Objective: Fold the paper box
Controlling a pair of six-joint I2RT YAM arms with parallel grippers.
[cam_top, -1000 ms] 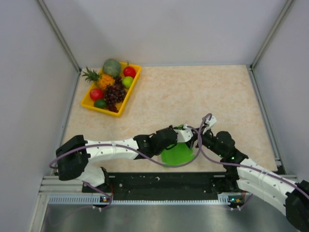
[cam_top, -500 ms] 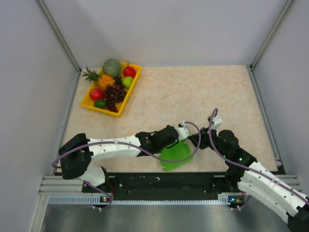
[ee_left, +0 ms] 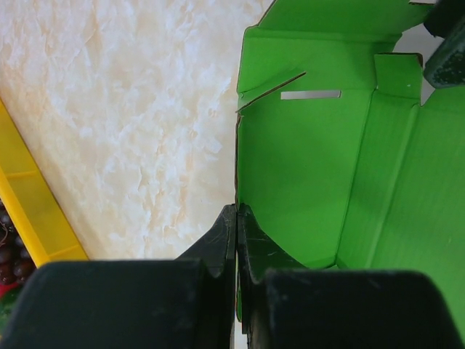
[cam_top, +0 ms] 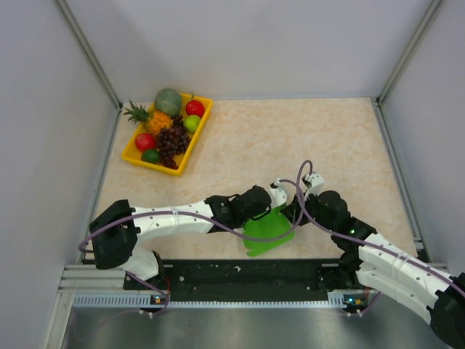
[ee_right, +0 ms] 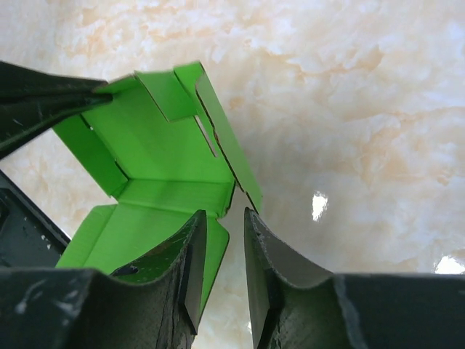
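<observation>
Top external view: the left gripper (cam_top: pixel 276 196) and the right gripper (cam_top: pixel 296 212) are meeting over the paper box (cam_top: pixel 267 233), which is lying near the front edge of the table (cam_top: pixel 290 138), well apart from the yellow fruit tray (cam_top: pixel 131 153). A second ago the card was already held up by the left gripper. Now one side is still standing up, and the right gripper is crowding in closer.

Left wrist view: the left fingers (ee_left: pixel 218 243) are pressed together, pinching an upright wall of the box between their tips. The green floor and its creases are spreading away to the right of them, with bare table to the left.

Right wrist view: the right fingers (ee_right: pixel 190 254) are narrowing from a wide spread, with a slim gap showing between them. A raised panel's lower edge is sitting just at the tips, and green card is lying against one inner face, but I am not seeing a firm pinch.

Walls are lifting, so the folding looks under way, though far from finished.
</observation>
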